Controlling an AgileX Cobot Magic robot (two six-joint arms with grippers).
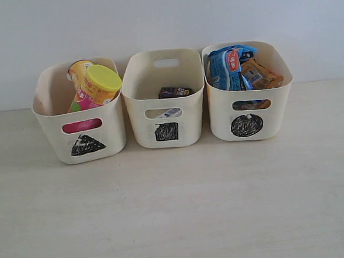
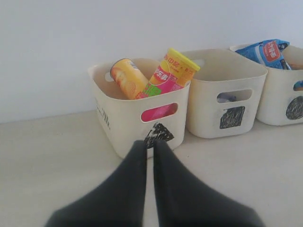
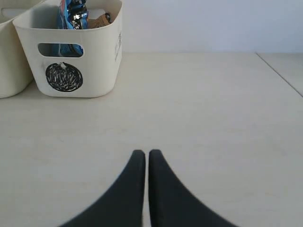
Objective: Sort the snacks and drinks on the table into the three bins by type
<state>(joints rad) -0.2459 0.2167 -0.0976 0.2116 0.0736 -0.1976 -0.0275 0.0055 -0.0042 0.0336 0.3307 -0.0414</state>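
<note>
Three cream bins stand in a row on the table (image 1: 178, 211). The triangle bin (image 1: 47, 123) holds the yellow canister (image 1: 77, 70) and the pink canister (image 1: 97, 87) with its yellow lid. Inside the square bin (image 1: 134, 84) lie the dark purple carton (image 1: 175, 92) and the white and blue carton (image 1: 169, 112), seen through the handle. The circle bin (image 1: 279, 106) holds the blue bag (image 1: 225, 67) and the orange bag (image 1: 260, 74). My left gripper (image 2: 149, 143) is shut and empty, a short way in front of the triangle bin (image 2: 124, 118). My right gripper (image 3: 146, 153) is shut and empty over bare table, away from the circle bin (image 3: 97, 56). Neither arm shows in the exterior view.
A pale wall stands right behind the bins. In the right wrist view a table edge or seam (image 3: 279, 73) runs diagonally at the far right.
</note>
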